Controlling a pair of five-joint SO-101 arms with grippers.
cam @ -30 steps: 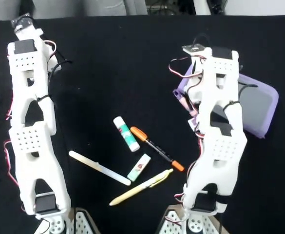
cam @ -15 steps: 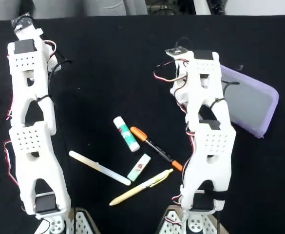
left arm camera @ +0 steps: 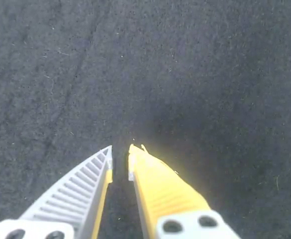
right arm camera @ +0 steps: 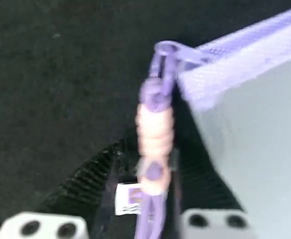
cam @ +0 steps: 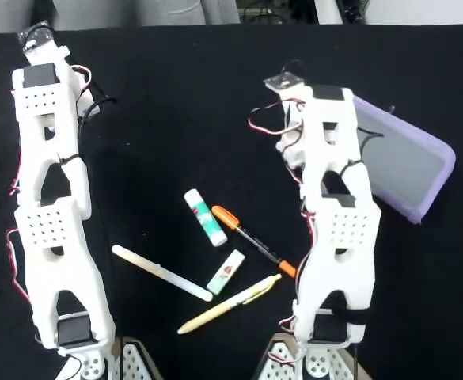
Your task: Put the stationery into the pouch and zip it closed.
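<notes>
Right gripper [right arm camera: 144, 149] is closing around the purple beaded zip-pull cord [right arm camera: 155, 130] of the lilac-edged grey pouch [cam: 409, 162] on the right of the black table [cam: 176, 95]; left gripper [left arm camera: 120, 155] hangs closed, empty. Opening step, I judge; next, drag the zip open for the white glue stick [cam: 205, 217] and pens [cam: 255, 242] lying mid-table.

Left gripper [left arm camera: 120, 150] closed (jaws nearly touching); right gripper [right arm camera: 147, 152] still closing.

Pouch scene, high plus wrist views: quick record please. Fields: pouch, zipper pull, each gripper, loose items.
pouch: purple, flat on the table, partly under the right arm
zipper pull: beaded, between the right gripper's fingers
right gripper: closing on zipper pull
left gripper: shut, empty, over bare table
loose items: glue stick, orange-capped pen, white pen, small green-and-white stick, yellow pen; all between the arms, outside the pouch
</notes>
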